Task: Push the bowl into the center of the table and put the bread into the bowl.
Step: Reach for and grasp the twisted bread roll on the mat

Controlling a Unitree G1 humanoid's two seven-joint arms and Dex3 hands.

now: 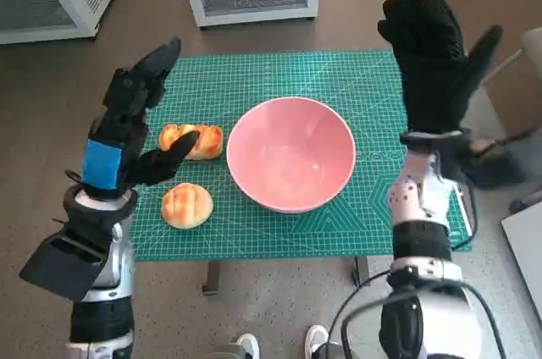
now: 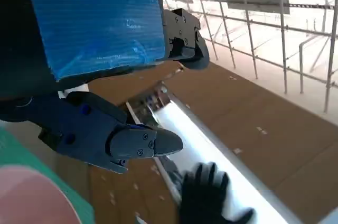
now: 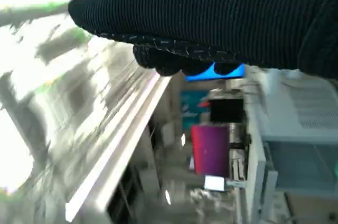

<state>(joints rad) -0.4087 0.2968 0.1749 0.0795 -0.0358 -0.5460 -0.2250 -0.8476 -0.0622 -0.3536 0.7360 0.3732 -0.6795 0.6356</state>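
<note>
Green cutting mat [image 1: 279,80] over brown floor [image 1: 152,29]

The pink bowl [image 1: 291,164] sits mid-counter on the green mat [image 1: 339,80]. Two bread rolls [image 1: 191,140] [image 1: 186,205] lie just left of it. The left hand [image 1: 131,126] and right hand [image 1: 432,58] are raised, fingers apart, holding nothing.

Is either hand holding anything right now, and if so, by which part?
Nothing is held. The left hand and right hand are both raised, fingers spread; both breads lie on the mat.
</note>
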